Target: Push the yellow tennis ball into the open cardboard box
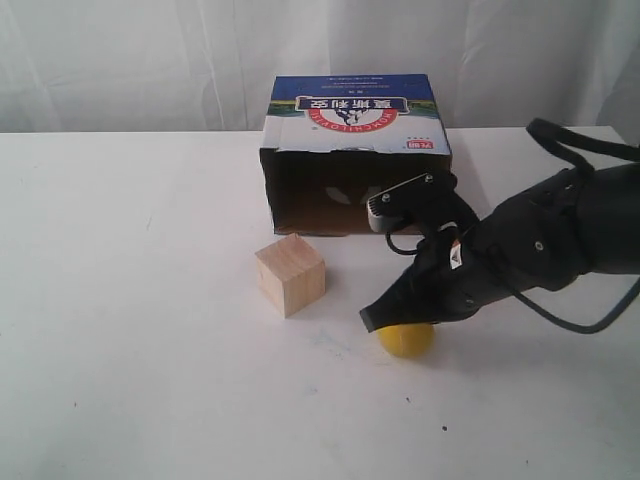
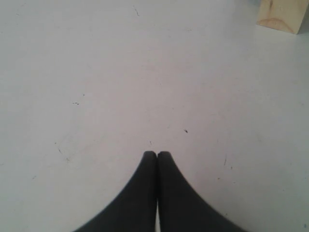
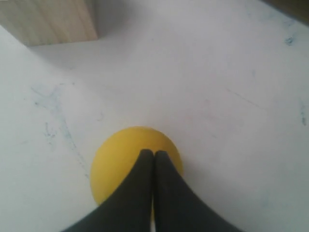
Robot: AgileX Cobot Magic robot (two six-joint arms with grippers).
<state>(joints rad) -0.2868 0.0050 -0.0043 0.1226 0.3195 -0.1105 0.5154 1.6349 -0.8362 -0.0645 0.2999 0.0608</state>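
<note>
Open cardboard box (image 1: 355, 120) at far edge of table (image 1: 120, 300), mouth facing the near edge; inside dark, contents unreadable, right arm (image 1: 560, 240) covers part of the mouth. Yellow tennis ball (image 1: 407, 340) outside it, mid-table, top hidden under right gripper (image 1: 372, 320), fingers pressed together, contact unclear. Fingers of left gripper (image 2: 157, 154) pressed together over the table. Pale wooden cube (image 1: 290, 275) near ball, cropped in wrist views.

Box (image 1: 355, 150) at back of table (image 1: 130, 300); cube (image 1: 290, 275) before its left part; ball (image 1: 407, 340) right of cube, nearer front, under right pincer (image 1: 372, 320).
</note>
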